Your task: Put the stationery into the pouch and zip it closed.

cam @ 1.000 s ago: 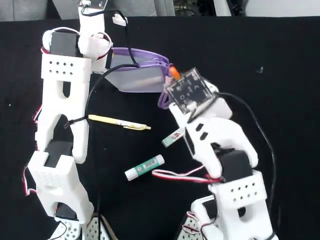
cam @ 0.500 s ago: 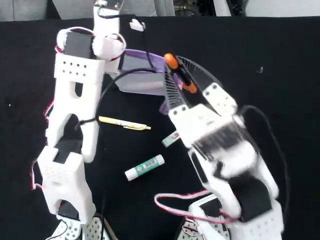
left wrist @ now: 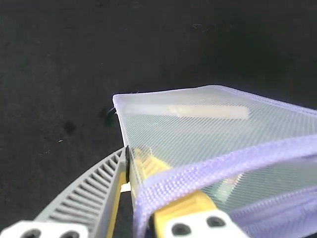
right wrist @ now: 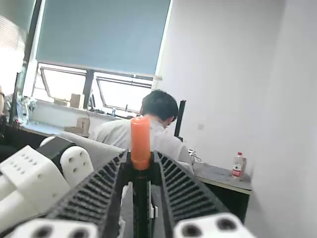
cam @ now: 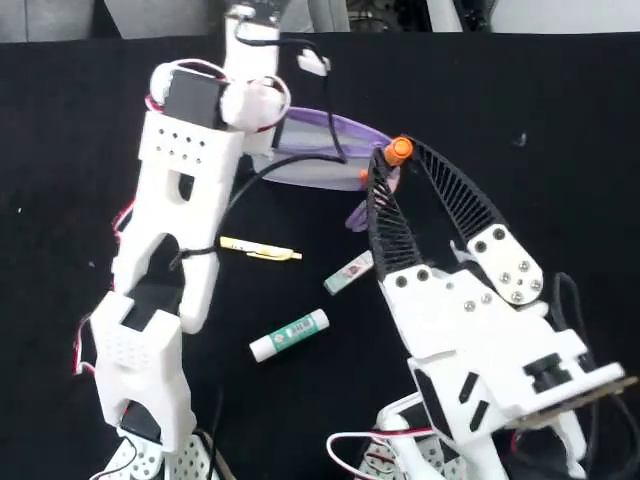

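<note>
Both arms have moved. One second ago the right arm was bent low over the right end of the pouch (cam: 320, 165). Now it has swung up and tipped back toward the near side, so the right gripper (cam: 397, 165) points up and away. Its fingers are closed on an orange pen (right wrist: 140, 141), which sticks out past the tips. From above, the orange tip sits just by the right end of the pouch, but I cannot tell if it touches.

The left arm has slid to the right, and the pouch went with it. The left gripper (left wrist: 134, 163) is pinched tight on the pouch's purple zip edge and holds it up off the black table (cam: 560, 120), at the far side. A pale stick shape shows through the mesh, and I cannot tell if it is inside.

I think the orange pen has not gone in yet. It looks like the right arm is lining up for a try at the opening.

Three things lie on the table nearer than the pouch. They are a yellow pen (cam: 258, 248), a glue stick (cam: 288, 335) and a small green and white piece (cam: 348, 273). So most of the job is left, and the zip comes last.
</note>
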